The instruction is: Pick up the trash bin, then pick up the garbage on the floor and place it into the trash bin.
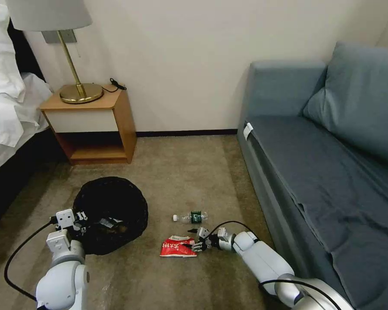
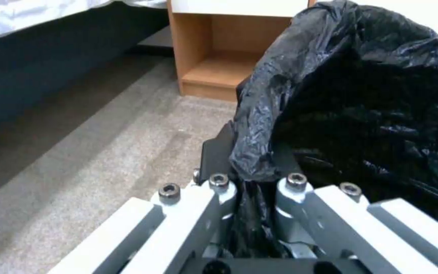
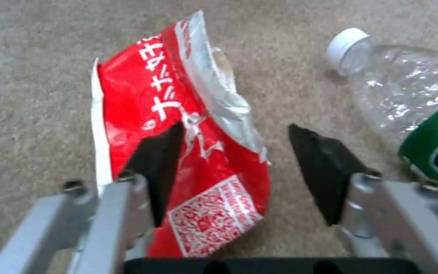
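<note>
Scene: we look down on a beige carpet floor (image 1: 181, 172) between a bed at the left edge and a blue sofa (image 1: 327, 163) filling the right of the frame.
Trash bin: the trash bin (image 1: 112, 213) sits lower left of centre, its black bag hiding the rim; some litter seems to lie inside, too dark for us to name.
Left gripper: our left gripper (image 1: 79, 221), lower left, has its fingers pinched onto the bag-covered rim, seen close up in the left wrist view.
Snack packet: the red-white snack packet (image 1: 178, 246) lies flat on the floor, lower centre.
Bottle: the clear bottle (image 1: 190, 217) with green label lies just above the packet, near but apart.
Right gripper: our right gripper (image 1: 195, 239) hovers low at the packet's right edge, fingers wide; one fingertip (image 3: 161, 160) is over the packet, the other over bare carpet.
Handling: we judge the packet light, thin, crinkly and slippery; it lies flat, so its raised, folded silver edge looks the best hold.
Bottle handling: we judge it light, stiff and prone to roll.
</note>
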{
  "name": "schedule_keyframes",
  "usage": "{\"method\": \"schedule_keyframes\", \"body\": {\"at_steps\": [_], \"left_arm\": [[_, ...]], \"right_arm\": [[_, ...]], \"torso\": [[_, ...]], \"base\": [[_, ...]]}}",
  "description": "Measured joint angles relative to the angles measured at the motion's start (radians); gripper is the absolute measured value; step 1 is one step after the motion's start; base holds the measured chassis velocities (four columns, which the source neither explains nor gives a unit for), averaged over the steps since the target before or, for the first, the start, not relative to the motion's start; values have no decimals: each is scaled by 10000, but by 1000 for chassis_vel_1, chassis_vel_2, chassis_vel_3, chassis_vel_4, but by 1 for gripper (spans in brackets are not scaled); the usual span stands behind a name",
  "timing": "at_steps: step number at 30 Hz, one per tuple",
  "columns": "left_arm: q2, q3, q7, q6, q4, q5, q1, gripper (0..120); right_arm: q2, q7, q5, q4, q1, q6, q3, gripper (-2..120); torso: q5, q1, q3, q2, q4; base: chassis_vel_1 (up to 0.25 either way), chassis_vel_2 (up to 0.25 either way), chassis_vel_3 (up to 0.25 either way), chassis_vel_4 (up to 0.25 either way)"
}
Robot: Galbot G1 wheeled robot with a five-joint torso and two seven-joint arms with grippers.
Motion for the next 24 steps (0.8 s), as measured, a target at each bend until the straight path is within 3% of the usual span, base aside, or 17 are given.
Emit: {"method": "schedule_keyframes", "body": {"at_steps": [15, 24], "left_arm": [[10, -52, -9, 13, -32, -61, -16, 4], [41, 9, -24, 15, 154, -85, -153, 4]], "right_arm": [[-140, 17, 1, 101, -91, 114, 280, 1], [-157, 76, 42, 551, -376, 549, 809, 0]], "torso": [[0, -1, 0, 0, 0], [-1, -1, 0, 0, -1]], "base": [[0, 0, 0, 0], [0, 0, 0, 0]]}}
